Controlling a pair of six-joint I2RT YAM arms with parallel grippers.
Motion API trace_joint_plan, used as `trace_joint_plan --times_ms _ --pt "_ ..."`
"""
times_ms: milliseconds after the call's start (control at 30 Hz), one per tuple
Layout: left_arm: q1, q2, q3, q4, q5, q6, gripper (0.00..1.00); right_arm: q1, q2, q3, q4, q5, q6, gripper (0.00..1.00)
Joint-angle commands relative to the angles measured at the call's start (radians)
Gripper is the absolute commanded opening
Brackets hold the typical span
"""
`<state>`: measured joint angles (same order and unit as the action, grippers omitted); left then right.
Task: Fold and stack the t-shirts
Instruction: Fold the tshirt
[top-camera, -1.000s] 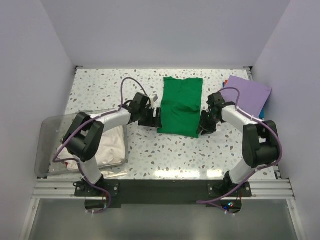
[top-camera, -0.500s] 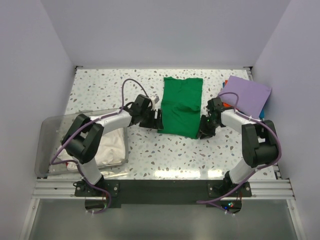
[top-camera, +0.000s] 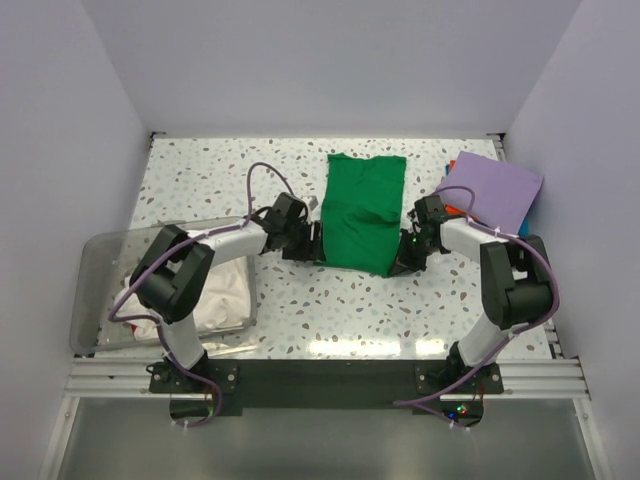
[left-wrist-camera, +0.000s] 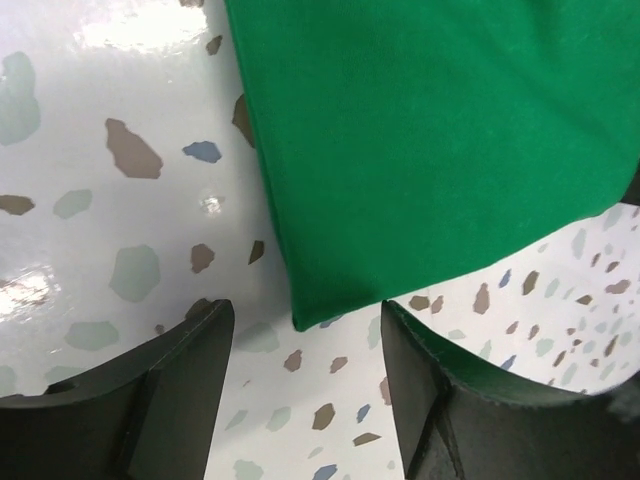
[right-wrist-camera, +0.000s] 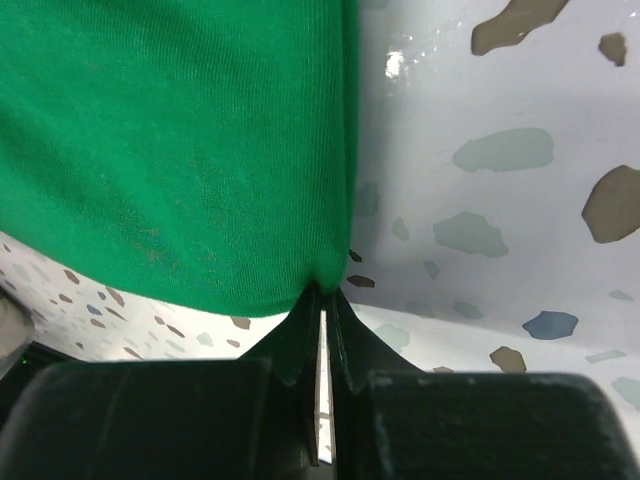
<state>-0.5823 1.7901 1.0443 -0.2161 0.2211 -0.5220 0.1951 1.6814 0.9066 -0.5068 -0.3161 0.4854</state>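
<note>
One corner of the green t-shirt (right-wrist-camera: 170, 140) is clamped in my right end effector (right-wrist-camera: 320, 300); my left end effector (left-wrist-camera: 305, 340), apart, must pinch its corner squarely.

Bare table (top-camera: 200, 175) at far left and along the near strip below the green shirt (top-camera: 362, 212) — passable. Bin (top-camera: 100, 250) blocks the near-left corner; purple shirt (top-camera: 497, 186) fills the far right. Left gripper (top-camera: 312, 243) and right gripper (top-camera: 399, 264) crowd the green shirt's near corners — little room beside them. Walls (top-camera: 60, 120) close three sides.
</note>
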Motion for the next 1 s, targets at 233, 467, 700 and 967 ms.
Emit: trace_joint_plan --times_ms 233,467,700,967 --pt "-0.007 0.052 -0.007 0.049 0.041 -0.036 0.52 0.003 0.031 -0.014 0.011 0.038 -0.011 0.0" --pt "-0.008 0.083 -0.02 0.1 0.11 -0.059 0.0 0.001 0.014 -0.011 -0.009 0.061 -0.018 0.0" --pt "-0.008 0.025 -0.023 -0.022 -0.103 -0.027 0.0 0.003 -0.08 -0.012 -0.088 0.187 -0.031 0.0" --pt "-0.008 -0.001 -0.023 -0.043 -0.117 -0.03 0.0 0.003 -0.086 -0.006 -0.121 0.204 -0.042 0.0"
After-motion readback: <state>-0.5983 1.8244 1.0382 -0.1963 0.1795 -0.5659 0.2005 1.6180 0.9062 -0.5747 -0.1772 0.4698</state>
